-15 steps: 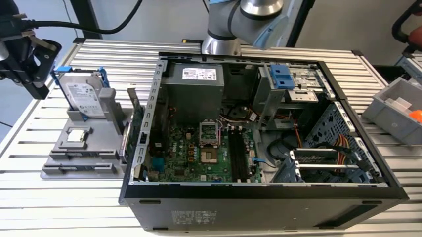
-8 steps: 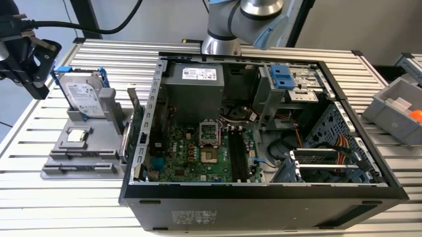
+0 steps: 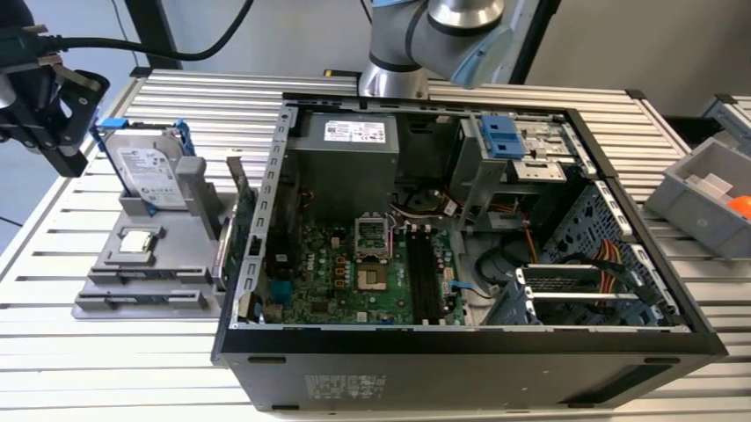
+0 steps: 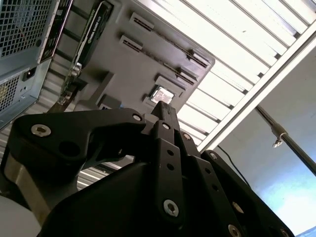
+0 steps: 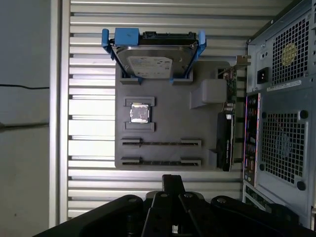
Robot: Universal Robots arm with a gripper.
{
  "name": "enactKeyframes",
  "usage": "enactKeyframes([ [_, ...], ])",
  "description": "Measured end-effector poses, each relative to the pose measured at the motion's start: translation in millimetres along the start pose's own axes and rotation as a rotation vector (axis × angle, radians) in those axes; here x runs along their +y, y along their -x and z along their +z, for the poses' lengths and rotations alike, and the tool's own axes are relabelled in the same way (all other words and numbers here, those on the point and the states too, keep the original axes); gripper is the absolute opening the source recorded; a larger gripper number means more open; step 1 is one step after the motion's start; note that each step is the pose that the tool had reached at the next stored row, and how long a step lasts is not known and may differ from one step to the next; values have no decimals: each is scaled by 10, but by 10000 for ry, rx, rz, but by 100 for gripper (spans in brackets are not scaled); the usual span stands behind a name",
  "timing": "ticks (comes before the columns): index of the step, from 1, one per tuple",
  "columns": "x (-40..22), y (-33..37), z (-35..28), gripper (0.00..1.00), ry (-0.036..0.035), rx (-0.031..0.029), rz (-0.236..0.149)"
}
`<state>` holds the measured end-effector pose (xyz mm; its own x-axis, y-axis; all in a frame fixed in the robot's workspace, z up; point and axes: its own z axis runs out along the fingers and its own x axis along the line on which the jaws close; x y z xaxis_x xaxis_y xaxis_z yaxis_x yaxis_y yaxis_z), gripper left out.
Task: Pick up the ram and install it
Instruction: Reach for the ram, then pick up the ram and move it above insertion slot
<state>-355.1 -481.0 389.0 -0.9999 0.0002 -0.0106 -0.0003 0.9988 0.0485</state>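
Black gripper [image 5: 173,181] has its tips pressed together, and I see nothing between them. Just past the tips lies the grey tray [image 5: 165,113]. Its two long slots [image 5: 161,142] run crossways to the gripper, each with a thin dark line inside. One may be the ram; I cannot tell.

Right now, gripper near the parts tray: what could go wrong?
1. The gripper hangs by the gray tray, where a hard drive and a card stand on edge; a drifting descent might clip either or knock the small chip.
2. In the exterior view a black cable loops beside the gripper and might snag on a swing toward the computer case.
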Motion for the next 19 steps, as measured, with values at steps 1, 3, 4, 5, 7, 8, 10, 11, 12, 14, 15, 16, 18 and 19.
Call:
enactKeyframes([
  [1, 0, 0, 0, 0, 0, 0, 0],
  [3, 0, 0, 0, 0, 0, 0, -4],
  [4, 0, 0, 0, 0, 0, 1, -31],
  [5, 0, 0, 0, 0, 1, 4, -87],
  [7, 0, -1, 0, 0, 2, 10, -211],
  [8, 0, -1, 0, 0, 2, 14, -288],
  [10, 2, -1, 0, 0, 6, 26, -544],
  [11, 3, -1, 0, 0, 7, 33, -689],
  [12, 5, -1, 0, 0, 9, 39, -820],
  [14, 8, -1, 0, 0, 11, 51, -1043],
  [15, 9, -1, 1, 0, 12, 55, -1143],
  [16, 10, -2, 1, 0, 13, 61, -1249],
  [18, 10, -2, 0, 0, 15, 72, -1479],
  [19, 11, -2, 0, 0, 16, 77, -1582],
])
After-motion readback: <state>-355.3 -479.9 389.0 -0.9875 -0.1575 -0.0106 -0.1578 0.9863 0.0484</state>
